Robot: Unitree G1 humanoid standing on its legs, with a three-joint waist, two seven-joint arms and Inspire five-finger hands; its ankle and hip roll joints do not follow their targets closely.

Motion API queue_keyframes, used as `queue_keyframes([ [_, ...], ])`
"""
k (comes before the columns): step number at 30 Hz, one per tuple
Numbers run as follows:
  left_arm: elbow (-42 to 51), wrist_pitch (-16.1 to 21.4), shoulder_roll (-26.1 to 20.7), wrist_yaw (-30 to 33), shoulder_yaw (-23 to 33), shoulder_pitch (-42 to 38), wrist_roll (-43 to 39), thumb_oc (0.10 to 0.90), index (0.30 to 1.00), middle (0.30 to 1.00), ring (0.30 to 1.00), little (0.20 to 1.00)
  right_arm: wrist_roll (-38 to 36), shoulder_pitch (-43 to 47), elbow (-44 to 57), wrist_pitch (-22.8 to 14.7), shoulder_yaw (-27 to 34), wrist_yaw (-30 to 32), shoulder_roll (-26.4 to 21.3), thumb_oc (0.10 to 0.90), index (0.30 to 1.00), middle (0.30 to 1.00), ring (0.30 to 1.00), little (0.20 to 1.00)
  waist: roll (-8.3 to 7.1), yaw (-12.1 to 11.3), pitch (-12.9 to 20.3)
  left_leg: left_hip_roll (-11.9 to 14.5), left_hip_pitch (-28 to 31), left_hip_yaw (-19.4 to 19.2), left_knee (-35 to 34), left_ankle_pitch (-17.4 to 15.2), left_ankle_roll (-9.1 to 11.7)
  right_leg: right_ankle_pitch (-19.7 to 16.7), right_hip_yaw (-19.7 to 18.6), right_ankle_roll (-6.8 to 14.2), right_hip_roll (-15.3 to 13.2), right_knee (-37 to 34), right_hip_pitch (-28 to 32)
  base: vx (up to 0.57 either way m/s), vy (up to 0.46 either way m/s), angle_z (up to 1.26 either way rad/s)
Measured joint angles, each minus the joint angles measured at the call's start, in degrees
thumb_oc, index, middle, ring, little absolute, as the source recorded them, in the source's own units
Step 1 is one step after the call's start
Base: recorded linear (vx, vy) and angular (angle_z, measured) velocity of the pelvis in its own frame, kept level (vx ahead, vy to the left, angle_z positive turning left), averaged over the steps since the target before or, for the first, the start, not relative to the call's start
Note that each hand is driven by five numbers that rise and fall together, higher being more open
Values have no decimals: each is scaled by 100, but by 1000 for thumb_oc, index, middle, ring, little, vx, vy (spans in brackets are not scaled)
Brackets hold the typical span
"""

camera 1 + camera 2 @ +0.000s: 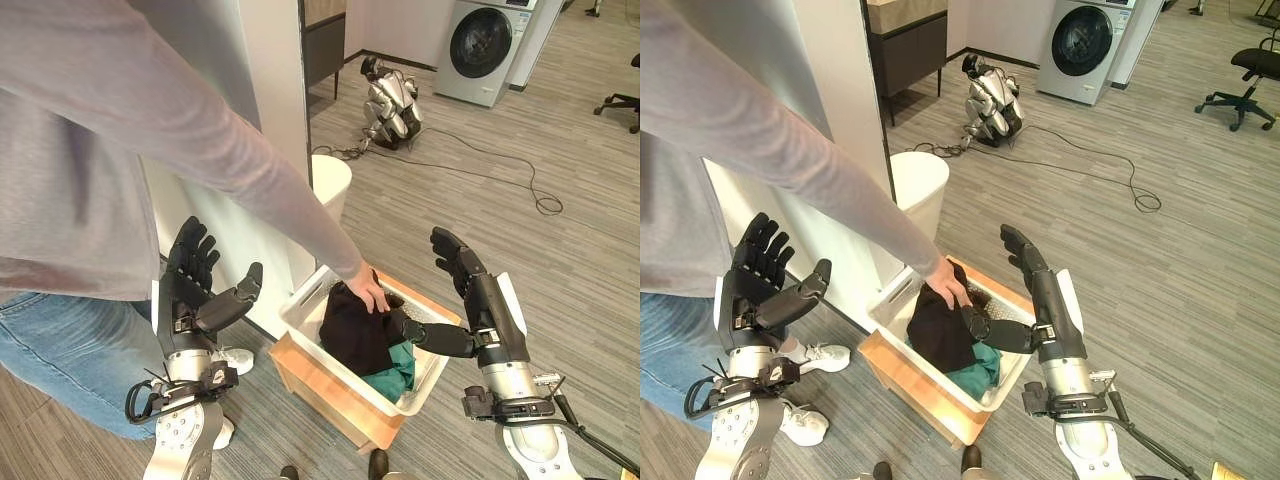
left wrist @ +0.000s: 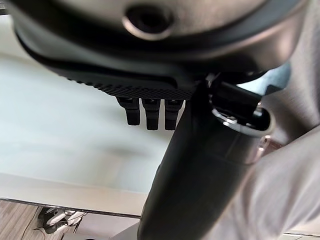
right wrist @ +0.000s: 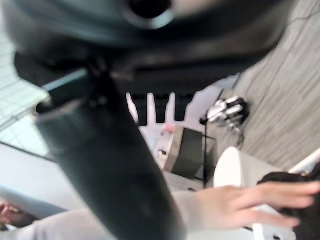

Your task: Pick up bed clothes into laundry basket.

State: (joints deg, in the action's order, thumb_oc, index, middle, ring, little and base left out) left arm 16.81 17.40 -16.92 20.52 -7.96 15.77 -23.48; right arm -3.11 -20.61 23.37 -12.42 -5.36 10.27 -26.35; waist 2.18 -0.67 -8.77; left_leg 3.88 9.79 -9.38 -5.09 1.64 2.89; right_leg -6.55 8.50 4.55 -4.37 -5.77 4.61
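The left hand (image 1: 195,285) was up in the air with its fingers spread wide and nothing in it. The right hand (image 1: 462,290) was up too, fingers straight, thumb sticking out toward the basket (image 1: 300,310), and it was empty as well.

The white basket sat on a wooden box (image 1: 320,385) on the floor, between the two hands and a bit lower than them. It was closer to the right hand; the thumb of that hand hung just over its near corner. Inside lay the clothes: a dark cloth (image 1: 350,330) on top and a green cloth (image 1: 395,375) under it, on the side by the right hand.

A person (image 1: 80,160) stood by the left hand and reached an arm across, past that hand. The person's hand (image 1: 368,292) was touching the dark cloth in the basket, just beside the right hand's thumb.

It looked like the clothes were already in the basket, so the job seemed almost done. The dark cloth was piled up high, so it might flop over the rim.

To do this part well, I think the robot should hold both hands away from the basket while the person's hand is in there. After that, it could push the dark cloth down gently with flat fingers. It should not bump the rim, because the basket could slide on the box.

Farther off, past both hands, were a washer (image 1: 485,45), a white bin (image 1: 330,180) and a small robot (image 1: 392,100) lying on the floor.
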Motion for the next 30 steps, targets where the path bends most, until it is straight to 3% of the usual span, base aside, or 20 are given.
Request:
queue_keyframes([
  [30,-69,0,18,-77,-3,-1,-45,800,900,900,900,900,-53,8,0,0,-117,1,0,800,900,900,900,900,16,9,18,-4,1,10,-2,0,-1,-1,-5,-1,0,1,8,-1,0,0],
])
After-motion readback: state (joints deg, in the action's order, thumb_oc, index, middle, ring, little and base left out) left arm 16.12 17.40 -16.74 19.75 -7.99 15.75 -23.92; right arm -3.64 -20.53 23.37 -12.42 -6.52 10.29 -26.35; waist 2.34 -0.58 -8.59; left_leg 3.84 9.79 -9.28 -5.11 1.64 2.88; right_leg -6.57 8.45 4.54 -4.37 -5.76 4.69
